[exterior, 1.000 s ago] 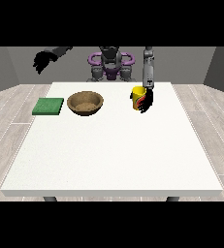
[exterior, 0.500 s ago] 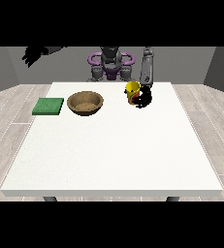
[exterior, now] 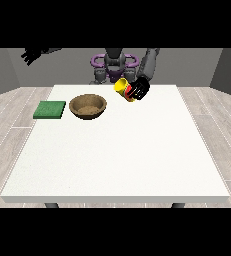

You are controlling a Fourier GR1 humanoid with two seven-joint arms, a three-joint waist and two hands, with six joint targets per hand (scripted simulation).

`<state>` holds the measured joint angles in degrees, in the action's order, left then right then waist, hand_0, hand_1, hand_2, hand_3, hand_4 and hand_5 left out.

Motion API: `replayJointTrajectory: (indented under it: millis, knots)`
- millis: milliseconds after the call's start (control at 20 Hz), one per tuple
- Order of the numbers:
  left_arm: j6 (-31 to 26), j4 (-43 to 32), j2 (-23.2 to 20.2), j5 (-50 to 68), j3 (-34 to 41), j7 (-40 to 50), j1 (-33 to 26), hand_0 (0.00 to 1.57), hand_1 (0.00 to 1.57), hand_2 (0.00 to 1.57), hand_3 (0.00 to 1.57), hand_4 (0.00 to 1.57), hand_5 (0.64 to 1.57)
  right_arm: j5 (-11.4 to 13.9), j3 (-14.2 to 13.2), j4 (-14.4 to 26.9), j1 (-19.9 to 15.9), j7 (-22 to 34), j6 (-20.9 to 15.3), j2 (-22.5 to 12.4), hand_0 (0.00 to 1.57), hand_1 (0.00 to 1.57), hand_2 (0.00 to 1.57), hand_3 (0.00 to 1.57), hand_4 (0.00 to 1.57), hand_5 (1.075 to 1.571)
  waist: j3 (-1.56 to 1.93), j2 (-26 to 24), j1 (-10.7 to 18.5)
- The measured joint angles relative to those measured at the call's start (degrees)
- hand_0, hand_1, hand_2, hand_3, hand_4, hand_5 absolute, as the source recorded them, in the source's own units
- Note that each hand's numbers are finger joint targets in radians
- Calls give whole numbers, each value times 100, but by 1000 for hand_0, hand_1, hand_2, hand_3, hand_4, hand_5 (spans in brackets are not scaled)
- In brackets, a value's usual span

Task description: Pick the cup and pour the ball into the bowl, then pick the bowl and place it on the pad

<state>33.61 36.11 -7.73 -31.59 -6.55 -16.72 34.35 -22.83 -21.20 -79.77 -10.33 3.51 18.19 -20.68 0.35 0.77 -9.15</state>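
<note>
Since half a second earlier, the yellow cup [exterior: 122, 88] had been lifted off the white table [exterior: 117, 150] and carried toward the wooden bowl [exterior: 88, 106], and it had tipped so that its mouth leaned toward the view's left. One black hand at the view's right [exterior: 139, 88] had its fingers curled round the cup, which showed red on the side next to the hand. The cup hung in the air near the table's far edge, apart from the bowl and a little to its right. Whether the ball was inside the cup could not be told.

One bowl stood upright on the table near the far edge, left of the middle; its brown inside showed no ball. One green pad [exterior: 50, 109] lay flat near the far left corner, just beside the bowl and not touching it.

A second hand, at the view's left [exterior: 31, 54], was raised high beyond the table's far left corner, well apart from every object and holding nothing; whether its fingers were straight or curled could not be told.

One cup, one bowl, one pad and two hands were in view. The robot's grey torso [exterior: 114, 65] stood behind the far edge.
</note>
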Motion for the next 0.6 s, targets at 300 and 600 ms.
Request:
replayJointTrajectory:
  millis: [300,600]
  knots:
    - [109,-500,225,-1601,-1014,1797,762,1359,1359,1571,1571,1466,1531,-10,-106,562,-2,-61,132,-99,0,0,0,0,688,1560,-4,-373,125]
    - [-358,-618,633,-2574,-1665,3299,1550,1327,1327,1571,1571,1407,1554,-25,-242,1141,-55,-376,431,-253,0,0,0,154,699,1559,-19,-349,213]
